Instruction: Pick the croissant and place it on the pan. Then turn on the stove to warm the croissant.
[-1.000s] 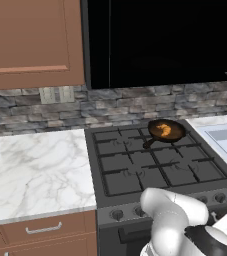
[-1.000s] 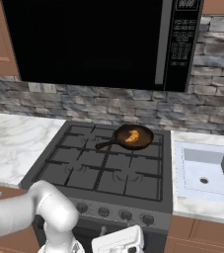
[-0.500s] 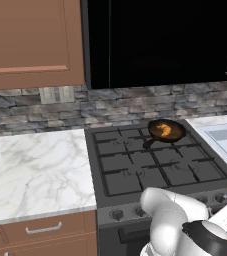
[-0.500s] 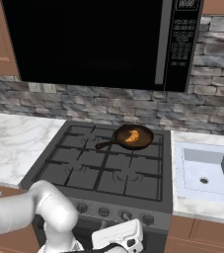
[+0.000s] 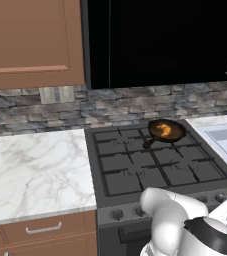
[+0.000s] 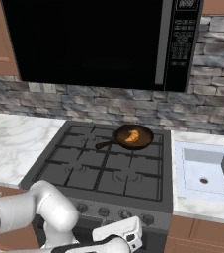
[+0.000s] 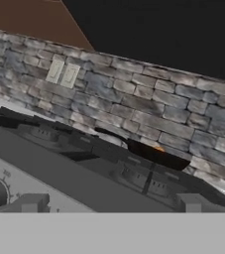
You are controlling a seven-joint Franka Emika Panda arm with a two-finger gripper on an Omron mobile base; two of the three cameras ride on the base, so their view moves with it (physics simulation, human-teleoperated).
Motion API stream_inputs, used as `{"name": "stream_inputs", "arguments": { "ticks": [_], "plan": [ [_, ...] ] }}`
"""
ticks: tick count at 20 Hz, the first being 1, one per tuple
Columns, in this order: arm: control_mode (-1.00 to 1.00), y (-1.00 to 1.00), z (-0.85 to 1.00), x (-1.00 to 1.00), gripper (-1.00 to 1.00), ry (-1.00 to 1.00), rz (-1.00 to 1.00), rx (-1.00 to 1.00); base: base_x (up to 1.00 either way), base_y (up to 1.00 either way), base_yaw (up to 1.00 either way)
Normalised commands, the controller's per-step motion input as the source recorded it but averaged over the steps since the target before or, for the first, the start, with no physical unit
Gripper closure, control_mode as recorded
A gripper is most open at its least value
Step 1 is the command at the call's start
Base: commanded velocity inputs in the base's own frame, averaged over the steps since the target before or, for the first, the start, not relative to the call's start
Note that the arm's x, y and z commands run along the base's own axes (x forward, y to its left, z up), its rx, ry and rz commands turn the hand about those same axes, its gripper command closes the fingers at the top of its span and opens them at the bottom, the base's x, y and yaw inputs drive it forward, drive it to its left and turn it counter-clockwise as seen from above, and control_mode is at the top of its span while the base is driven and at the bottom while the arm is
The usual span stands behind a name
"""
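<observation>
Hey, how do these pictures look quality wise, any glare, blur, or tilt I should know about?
Left base view: even flat lighting, no glare, the croissant in the pan sharp. Right base view: equally crisp, the microwave front nearly pure black. Hand view: rolled, so the stove edge slants across the picture, and the nearest surfaces look soft.

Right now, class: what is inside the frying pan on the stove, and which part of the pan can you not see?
The croissant lies inside the pan, on the stove's back right burner. The patch of pan floor beneath the pastry is covered and cannot be seen.
</observation>
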Motion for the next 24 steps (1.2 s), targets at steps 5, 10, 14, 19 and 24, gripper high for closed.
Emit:
{"name": "stream_inputs", "arguments": {
  "ticks": [5, 10, 14, 19, 24],
  "plan": [
    [-1.00, -0.02, -0.16, 0.05, -1.00, 0.09, 0.00, 0.00, 0.00, 0.00, 0.00],
    [-1.00, -0.10, -0.16, 0.00, -1.00, 0.10, 0.00, 0.00, 0.00, 0.00, 0.00],
    [-1.00, -0.13, -0.13, 0.00, -1.00, 0.10, -0.01, 0.00, 0.00, 0.00, 0.00],
    [-1.00, -0.01, -0.08, 0.08, -1.00, 0.04, 0.00, 0.00, 0.00, 0.00, 0.00],
    [-1.00, 0.00, 0.00, 0.05, -1.00, -0.01, 0.00, 0.01, 0.00, 0.00, 0.00]
  ]
}}
